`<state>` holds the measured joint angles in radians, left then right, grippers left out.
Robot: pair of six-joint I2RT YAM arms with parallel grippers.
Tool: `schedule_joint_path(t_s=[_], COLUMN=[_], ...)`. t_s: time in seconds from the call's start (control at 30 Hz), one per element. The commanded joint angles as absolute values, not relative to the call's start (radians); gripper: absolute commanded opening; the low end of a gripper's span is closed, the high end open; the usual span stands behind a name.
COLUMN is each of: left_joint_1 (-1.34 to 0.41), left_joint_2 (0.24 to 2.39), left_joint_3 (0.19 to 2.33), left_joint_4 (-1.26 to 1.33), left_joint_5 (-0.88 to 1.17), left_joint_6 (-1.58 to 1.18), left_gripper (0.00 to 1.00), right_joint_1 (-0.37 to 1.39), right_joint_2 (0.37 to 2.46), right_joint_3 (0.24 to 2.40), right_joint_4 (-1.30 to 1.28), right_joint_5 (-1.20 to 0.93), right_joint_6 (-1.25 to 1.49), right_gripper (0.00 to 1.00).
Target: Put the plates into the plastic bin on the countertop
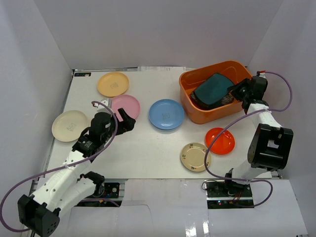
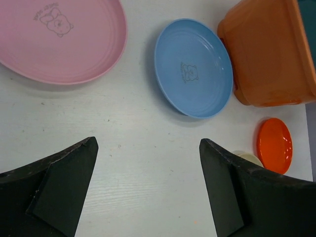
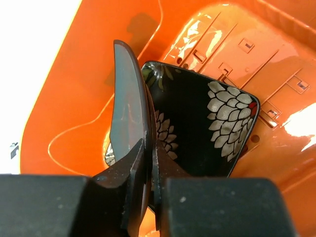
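My right gripper point(image 1: 238, 92) is inside the orange plastic bin point(image 1: 206, 116), shut on the rim of the dark teal plate point(image 1: 213, 89). In the right wrist view the gripper point(image 3: 153, 148) holds the teal plate point(image 3: 127, 118) edge-on, tilted over the square black floral plate point(image 3: 207, 123) on the bin's slotted bottom point(image 3: 266, 54). My left gripper point(image 1: 129, 120) is open and empty above the countertop point(image 1: 148, 148), just below the pink plate point(image 1: 125, 106). The left wrist view shows the open gripper point(image 2: 146, 143), the pink plate point(image 2: 59, 39), the blue plate point(image 2: 193, 66) and the bin point(image 2: 269, 54).
On the countertop lie the yellow plate point(image 1: 113, 84) at the back, the cream plate point(image 1: 69, 125) at the left, the blue plate point(image 1: 166, 114) in the middle, and the red-orange plate point(image 1: 219, 140) and beige plate point(image 1: 195, 156) in front of the bin. White walls border it.
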<state>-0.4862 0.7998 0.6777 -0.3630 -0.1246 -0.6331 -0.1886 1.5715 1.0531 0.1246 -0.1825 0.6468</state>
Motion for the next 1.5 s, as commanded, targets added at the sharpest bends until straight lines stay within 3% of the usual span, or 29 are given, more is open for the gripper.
schedule_joint_path(t_s=[0.0, 0.17, 0.2, 0.3, 0.67, 0.83, 1.07, 1.47], left_joint_1=[-0.477, -0.476, -0.476, -0.466, -0.328, -0.235, -0.213, -0.210], left_joint_2=[0.888, 0.980, 1.006, 1.063, 1.250, 1.304, 1.440, 1.589], left_joint_3=[0.653, 0.627, 0.618, 0.611, 0.621, 0.626, 0.687, 0.775], left_joint_4=[-0.330, -0.243, -0.232, -0.201, -0.152, -0.121, -0.083, -0.107], left_joint_5=[-0.182, -0.308, -0.334, -0.373, -0.385, -0.384, -0.373, -0.431], left_joint_6=[-0.738, -0.854, -0.870, -0.920, -0.968, -0.963, -0.951, -0.910], left_gripper=[0.93, 0.91, 0.91, 0.91, 0.92, 0.93, 0.91, 0.74], right_joint_1=[-0.193, -0.192, -0.192, -0.192, -0.152, -0.094, -0.023, 0.098], right_joint_2=[1.598, 1.635, 1.643, 1.649, 1.546, 1.513, 1.506, 1.638], right_joint_3=[1.104, 1.100, 1.110, 1.126, 1.051, 1.072, 1.147, 1.342], right_joint_4=[0.255, 0.224, 0.188, 0.132, 0.118, 0.080, -0.064, -0.320], right_joint_5=[-0.195, -0.143, -0.108, -0.055, -0.026, -0.055, -0.006, 0.105], right_joint_6=[0.655, 0.609, 0.595, 0.545, 0.471, 0.422, 0.309, 0.115], right_gripper=[0.15, 0.33, 0.42, 0.58, 0.98, 0.90, 0.90, 0.93])
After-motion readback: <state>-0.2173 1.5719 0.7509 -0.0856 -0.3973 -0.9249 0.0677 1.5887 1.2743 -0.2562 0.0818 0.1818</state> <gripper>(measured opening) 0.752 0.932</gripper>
